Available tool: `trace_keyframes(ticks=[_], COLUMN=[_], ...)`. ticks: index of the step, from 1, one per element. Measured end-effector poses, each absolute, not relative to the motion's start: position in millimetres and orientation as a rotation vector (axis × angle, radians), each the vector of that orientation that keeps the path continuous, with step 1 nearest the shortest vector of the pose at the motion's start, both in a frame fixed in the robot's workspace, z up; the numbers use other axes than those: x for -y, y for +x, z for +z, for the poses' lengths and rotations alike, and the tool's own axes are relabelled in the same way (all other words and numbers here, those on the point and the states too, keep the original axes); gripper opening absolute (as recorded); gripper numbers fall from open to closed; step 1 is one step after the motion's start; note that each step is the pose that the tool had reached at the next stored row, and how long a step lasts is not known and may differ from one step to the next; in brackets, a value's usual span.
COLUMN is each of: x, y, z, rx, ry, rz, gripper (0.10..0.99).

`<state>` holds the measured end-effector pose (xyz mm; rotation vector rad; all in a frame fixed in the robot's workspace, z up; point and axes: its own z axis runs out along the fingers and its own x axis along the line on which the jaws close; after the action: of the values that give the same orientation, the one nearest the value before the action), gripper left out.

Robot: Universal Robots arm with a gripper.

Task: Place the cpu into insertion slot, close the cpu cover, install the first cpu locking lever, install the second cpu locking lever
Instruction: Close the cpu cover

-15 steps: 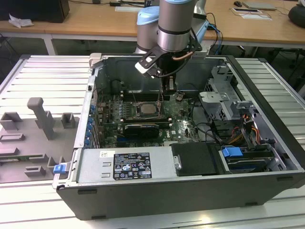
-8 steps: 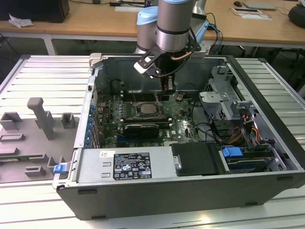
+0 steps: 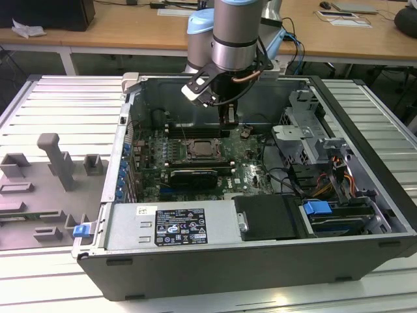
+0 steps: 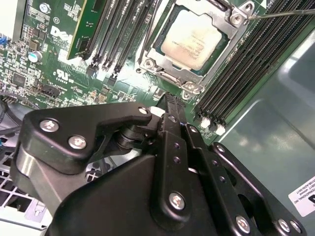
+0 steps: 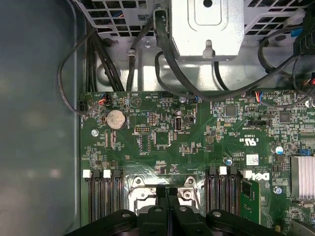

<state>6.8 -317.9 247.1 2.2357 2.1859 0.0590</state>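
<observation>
The cpu lies flat in the insertion slot, its pale metal top showing. The silver cpu cover lies down around it as a frame. A thin metal lever rod sticks out from one corner of the socket. In the exterior view my gripper hangs just to the right of the socket, over the board. Its black fingers are pressed together with nothing between them. In the first wrist view the gripper stands over the socket's rim.
The open computer case walls in the board. Long memory slots flank the socket. A black card, the power supply, a drive cage and cables stand around. Grey fixtures sit at the exterior view's left.
</observation>
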Motion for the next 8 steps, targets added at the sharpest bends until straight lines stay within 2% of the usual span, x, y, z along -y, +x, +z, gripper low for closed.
trace_keyframes(ticks=[8], x=[317.9], y=[-0.3], z=[246.9], rx=[-2.186], ry=[2.236], rz=[0.059], gripper=[0.106])
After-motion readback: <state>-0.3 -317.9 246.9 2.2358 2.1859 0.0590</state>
